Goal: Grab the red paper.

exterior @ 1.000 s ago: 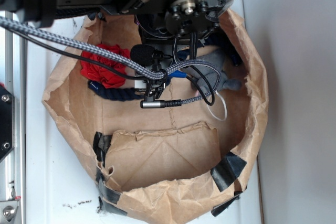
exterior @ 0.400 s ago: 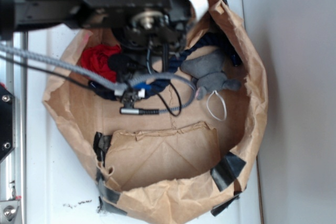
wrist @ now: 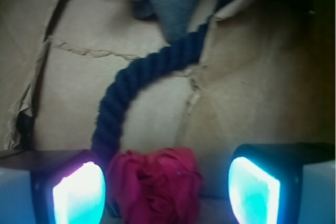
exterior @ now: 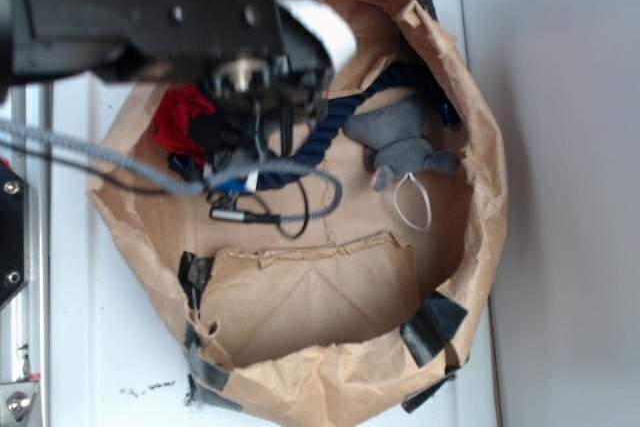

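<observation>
The red paper [wrist: 156, 184] is a crumpled red wad on the floor of the brown paper bag [exterior: 300, 297]. In the wrist view it lies between my two glowing fingers [wrist: 79, 192], nearer the left one, with a gap to the right finger. My gripper [wrist: 165, 195] is open around it. In the exterior view only a bit of the red paper [exterior: 180, 117] shows at the bag's upper left, the rest hidden under the arm. My gripper itself is hidden there behind the wrist.
A dark blue rope [wrist: 131, 87] curves from the red wad toward a grey plush mouse [exterior: 400, 142]. The bag's crumpled walls [exterior: 480, 147] ring everything, with black tape [exterior: 435, 322] at the near rim. Cables [exterior: 260, 197] dangle from the wrist.
The arm has swung left across the bag, from over the middle and the mouse to over the red paper. The mouse and rope are now uncovered.
</observation>
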`<state>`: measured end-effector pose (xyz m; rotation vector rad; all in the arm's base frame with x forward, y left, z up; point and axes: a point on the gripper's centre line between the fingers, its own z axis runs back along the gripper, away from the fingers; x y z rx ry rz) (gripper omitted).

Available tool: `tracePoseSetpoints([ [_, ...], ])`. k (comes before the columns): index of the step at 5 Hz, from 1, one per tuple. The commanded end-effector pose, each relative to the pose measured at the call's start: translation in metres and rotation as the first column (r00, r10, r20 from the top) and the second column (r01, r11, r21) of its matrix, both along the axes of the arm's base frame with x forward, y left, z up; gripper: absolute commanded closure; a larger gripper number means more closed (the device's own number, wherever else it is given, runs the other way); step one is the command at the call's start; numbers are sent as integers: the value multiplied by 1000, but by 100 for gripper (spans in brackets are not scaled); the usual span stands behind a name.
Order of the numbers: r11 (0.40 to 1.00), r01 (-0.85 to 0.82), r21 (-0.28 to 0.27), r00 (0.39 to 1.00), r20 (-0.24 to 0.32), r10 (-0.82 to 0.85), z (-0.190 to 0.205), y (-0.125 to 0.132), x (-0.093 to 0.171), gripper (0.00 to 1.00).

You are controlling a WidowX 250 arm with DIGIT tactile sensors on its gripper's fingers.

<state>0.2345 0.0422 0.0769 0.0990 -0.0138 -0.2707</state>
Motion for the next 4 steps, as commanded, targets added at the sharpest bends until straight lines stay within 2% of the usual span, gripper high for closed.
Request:
tracePoseSetpoints([
  [1,995,89,-39,996,-24,-90,-11,-3,-8,0],
  [3,993,109,-36,993,-36,-111,-19,-2,-12,0],
  [4,995,102,-11,993,-65,-102,-28,1,-13,0],
])
